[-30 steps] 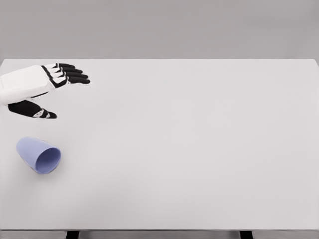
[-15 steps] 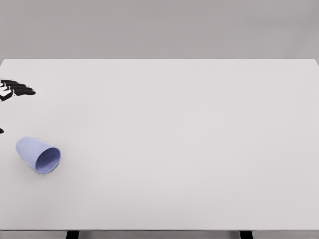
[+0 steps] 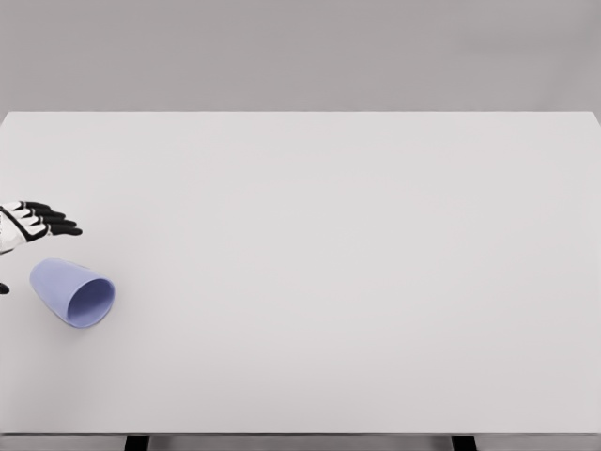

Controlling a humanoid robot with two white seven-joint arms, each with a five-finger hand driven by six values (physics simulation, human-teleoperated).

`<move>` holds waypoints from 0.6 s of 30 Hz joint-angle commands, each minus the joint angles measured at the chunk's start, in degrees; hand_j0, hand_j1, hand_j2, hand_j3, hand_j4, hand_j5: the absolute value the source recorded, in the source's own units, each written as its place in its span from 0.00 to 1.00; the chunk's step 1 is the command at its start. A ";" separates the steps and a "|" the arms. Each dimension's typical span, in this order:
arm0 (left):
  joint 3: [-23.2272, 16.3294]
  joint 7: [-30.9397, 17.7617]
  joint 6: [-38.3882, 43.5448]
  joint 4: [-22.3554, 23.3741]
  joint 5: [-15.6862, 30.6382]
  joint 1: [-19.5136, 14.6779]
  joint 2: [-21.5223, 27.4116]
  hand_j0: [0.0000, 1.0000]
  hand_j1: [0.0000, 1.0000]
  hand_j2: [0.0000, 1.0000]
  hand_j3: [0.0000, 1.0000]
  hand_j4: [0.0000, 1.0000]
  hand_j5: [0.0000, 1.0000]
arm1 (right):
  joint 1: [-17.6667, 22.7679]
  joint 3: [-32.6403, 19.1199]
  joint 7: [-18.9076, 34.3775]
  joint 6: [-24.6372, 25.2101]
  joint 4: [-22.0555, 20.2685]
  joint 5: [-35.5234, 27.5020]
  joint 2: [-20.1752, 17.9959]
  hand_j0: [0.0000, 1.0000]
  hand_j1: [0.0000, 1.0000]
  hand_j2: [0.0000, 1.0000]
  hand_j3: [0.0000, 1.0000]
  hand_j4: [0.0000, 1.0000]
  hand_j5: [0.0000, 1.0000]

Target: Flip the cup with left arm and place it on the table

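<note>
Head view only. The cup (image 3: 72, 293), pale blue, lies on its side near the left edge of the white tabletop (image 3: 357, 282), mouth turned toward me and slightly right, closed base pointing up-left. Not yet gripped, not yet flipped.

My left hand (image 3: 28, 224) is only partly in frame at the left border, just above the cup and apart from it. Dark fingers (image 3: 52, 220) reach out to the right, spread and loose, holding nothing. Most of the palm and the whole arm are cut off by the frame edge, so I am judging the approach on very little. Right hand not visible.

Risks as I read them:
- A cup lying on its side rolls. If I touch one side first, it will likely roll off in an arc toward the table's left edge, which is close.
- Fingers coming down on the rounded wall could squeeze it out sideways rather than seat it.
- With the hand half out of view, I cannot confirm thumb placement before closing.
- Releasing before the base sits flat would tip it again.
</note>
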 commanded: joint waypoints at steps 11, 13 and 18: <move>-3.15 -0.36 0.04 2.23 -3.79 -0.09 -5.08 1.00 1.00 1.00 1.00 1.00 1.00 | 0.00 0.00 0.02 -0.01 0.00 -0.01 0.00 1.00 1.00 1.00 1.00 1.00 1.00; -3.15 -0.36 0.04 2.58 -3.88 0.00 -5.61 1.00 1.00 1.00 1.00 1.00 1.00 | 0.00 0.00 0.02 -0.01 0.00 -0.01 0.00 1.00 1.00 1.00 1.00 1.00 1.00; -3.15 -0.36 0.04 2.76 -3.88 -0.09 -6.49 1.00 1.00 1.00 1.00 1.00 1.00 | 0.00 0.00 0.02 -0.01 0.00 -0.01 0.00 1.00 1.00 1.00 1.00 1.00 1.00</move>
